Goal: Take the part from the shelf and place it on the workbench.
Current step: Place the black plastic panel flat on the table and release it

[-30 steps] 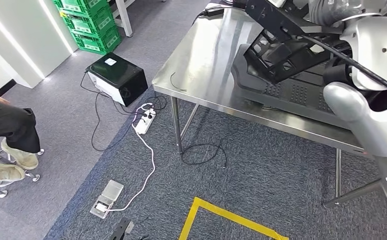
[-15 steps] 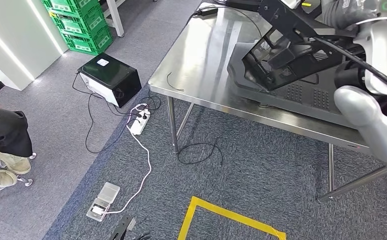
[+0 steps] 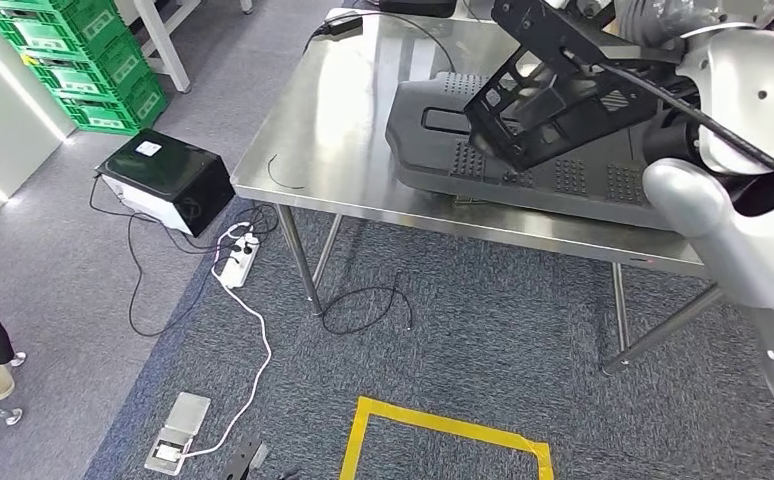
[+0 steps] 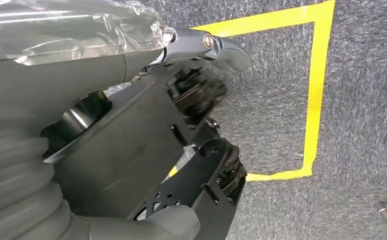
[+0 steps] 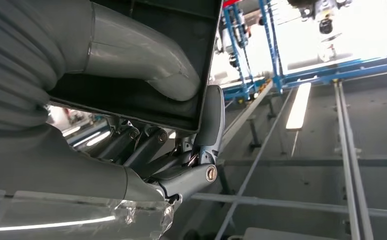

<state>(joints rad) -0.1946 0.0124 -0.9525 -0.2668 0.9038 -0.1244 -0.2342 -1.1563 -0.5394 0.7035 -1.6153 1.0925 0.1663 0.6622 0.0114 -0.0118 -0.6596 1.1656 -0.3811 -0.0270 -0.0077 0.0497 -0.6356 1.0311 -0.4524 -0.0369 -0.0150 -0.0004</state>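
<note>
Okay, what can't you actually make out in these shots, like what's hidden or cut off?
- Head view: top of the carried black frame part is cut off by the picture's upper edge.
- Head view: right end of the black moulded panel on the steel workbench is hidden behind the robot's silver arm.
- Left wrist view: the part hides some of the left hand's fingers.
</note>
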